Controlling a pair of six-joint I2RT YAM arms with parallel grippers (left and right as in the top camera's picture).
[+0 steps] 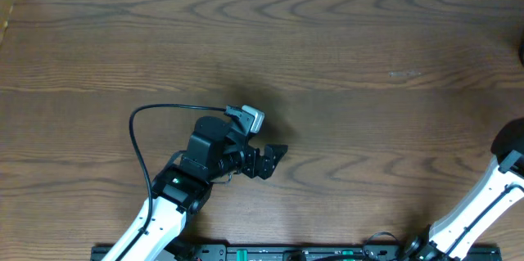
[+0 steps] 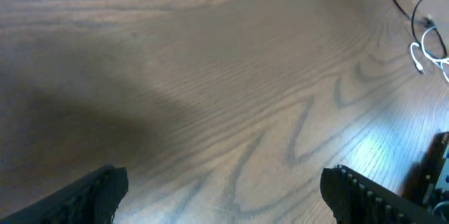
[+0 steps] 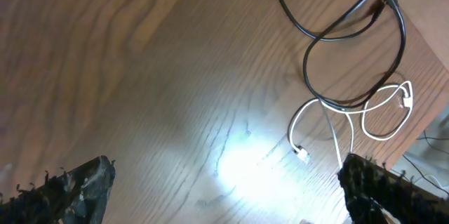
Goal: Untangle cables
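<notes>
Left gripper [image 2: 224,189] and right gripper [image 3: 228,185] gape empty. The black cable [image 3: 403,41] and white cable [image 3: 295,129] look limp and light; pinch beside the white plug [image 3: 302,155].

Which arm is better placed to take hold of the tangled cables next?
Right. The black cable and white cable lie close ahead of the open right fingers; in the left wrist view they show only small, far off at the frame's edge.

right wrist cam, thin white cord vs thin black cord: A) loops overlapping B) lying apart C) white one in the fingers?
A: the thin white cord loops across the thin black cord on the brown wooden table, clear of the fingers.
</notes>
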